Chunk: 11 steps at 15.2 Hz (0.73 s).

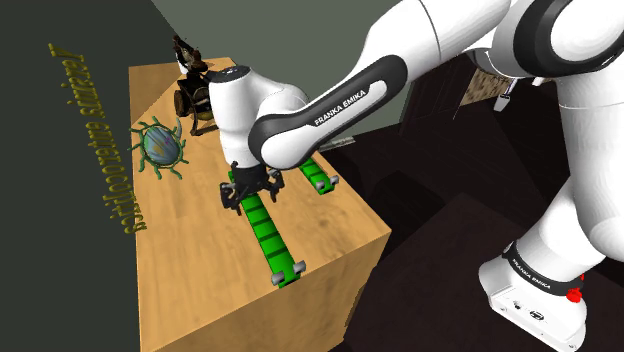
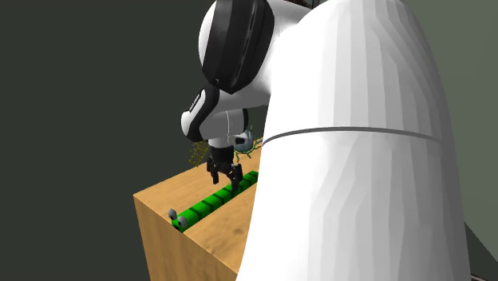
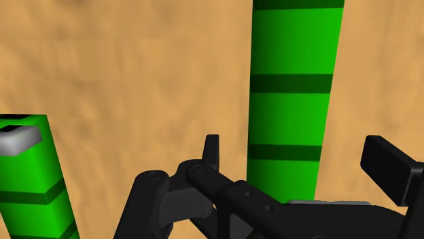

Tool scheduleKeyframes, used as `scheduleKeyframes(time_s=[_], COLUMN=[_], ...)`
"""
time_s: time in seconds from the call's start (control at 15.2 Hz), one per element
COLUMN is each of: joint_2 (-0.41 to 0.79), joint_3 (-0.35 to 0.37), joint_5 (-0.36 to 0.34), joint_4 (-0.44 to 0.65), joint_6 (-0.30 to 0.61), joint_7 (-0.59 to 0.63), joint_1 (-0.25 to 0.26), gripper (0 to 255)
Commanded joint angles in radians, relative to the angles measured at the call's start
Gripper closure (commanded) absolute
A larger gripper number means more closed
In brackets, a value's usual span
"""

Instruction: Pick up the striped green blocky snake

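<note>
1. Gripper (image 3: 296, 144): fingers apart, straddling the striped green snake (image 3: 291, 61), with no contact evident.
2. The snake lies along the wooden counter (image 1: 200, 260), one end reaching the edge facing the stand.
3. Risk: an off-centre closure could skid it over that edge, or clip the second green length (image 1: 318, 178) beside it.
4. Open room lies toward the spiky toy (image 1: 162, 147).
</note>
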Motion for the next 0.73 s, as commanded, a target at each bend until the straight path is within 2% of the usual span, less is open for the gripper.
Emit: scheduleKeyframes(time_s=[0.0,0.26,0.33,0.66], joint_2=[0.019,0.039,0.039,0.038], joint_3=[-0.007,-0.015,-0.015,-0.014], joint_5=[-0.009,-0.019,-0.019,-0.019], joint_4=[0.003,-0.001,-0.002,-0.003], joint_6=[0.016,0.038,0.039,0.040], joint_7=[0.006,0.012,0.012,0.012], joint_1=[0.006,0.011,0.011,0.011], gripper=[0,0,255,255])
